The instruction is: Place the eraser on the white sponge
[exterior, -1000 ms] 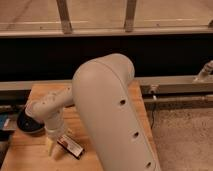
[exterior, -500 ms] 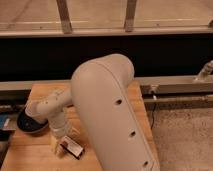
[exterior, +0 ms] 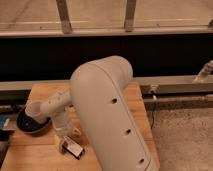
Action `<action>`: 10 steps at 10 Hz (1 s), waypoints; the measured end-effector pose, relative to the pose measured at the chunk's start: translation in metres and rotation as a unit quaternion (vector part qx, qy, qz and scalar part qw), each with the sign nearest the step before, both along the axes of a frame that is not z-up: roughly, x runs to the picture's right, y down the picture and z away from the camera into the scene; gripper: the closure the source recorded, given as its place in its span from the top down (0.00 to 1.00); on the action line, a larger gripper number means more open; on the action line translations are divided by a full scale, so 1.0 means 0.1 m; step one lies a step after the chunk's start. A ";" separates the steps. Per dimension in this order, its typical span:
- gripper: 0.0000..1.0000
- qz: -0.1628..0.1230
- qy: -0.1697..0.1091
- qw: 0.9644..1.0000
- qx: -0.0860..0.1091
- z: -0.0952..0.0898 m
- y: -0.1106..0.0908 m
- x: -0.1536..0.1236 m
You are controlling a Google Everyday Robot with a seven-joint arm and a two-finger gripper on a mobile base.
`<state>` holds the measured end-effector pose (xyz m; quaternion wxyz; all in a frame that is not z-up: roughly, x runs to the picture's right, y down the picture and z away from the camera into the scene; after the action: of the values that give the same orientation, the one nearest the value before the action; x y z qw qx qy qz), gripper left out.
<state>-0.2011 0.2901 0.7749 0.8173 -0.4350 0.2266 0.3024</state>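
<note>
Pincer (exterior: 64,141) has shifted right over tabletop (exterior: 42,92), now by eraser (exterior: 75,149) -- I cannot tell its grip

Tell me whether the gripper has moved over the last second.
Yes. The gripper has shifted slightly rightward, away from the dark bowl on the wooden table.

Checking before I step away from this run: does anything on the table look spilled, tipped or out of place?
Nothing stands out. The gripper is low over the wooden table, right of the dark bowl, which sits flat. A small dark block lies flat beside the gripper. No spill shows.
</note>
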 end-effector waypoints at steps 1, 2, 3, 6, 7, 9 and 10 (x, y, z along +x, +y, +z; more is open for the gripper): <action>0.47 -0.003 -0.002 1.000 -0.001 -0.01 0.01 0.00; 0.37 -0.004 -0.005 1.000 -0.001 -0.01 0.02 -0.02; 0.25 -0.008 -0.009 1.000 -0.001 -0.03 0.03 -0.05; 0.01 -0.006 -0.008 1.000 -0.001 -0.02 0.01 -0.04; 0.00 -0.006 -0.013 1.000 0.003 -0.04 0.00 -0.07; 0.00 0.007 -0.020 0.999 0.029 -0.11 -0.18 -0.05; 0.00 0.019 -0.022 0.998 0.051 -0.19 -0.40 0.00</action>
<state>-0.2008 0.2501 0.7562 0.8374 -0.4034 0.1843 0.3194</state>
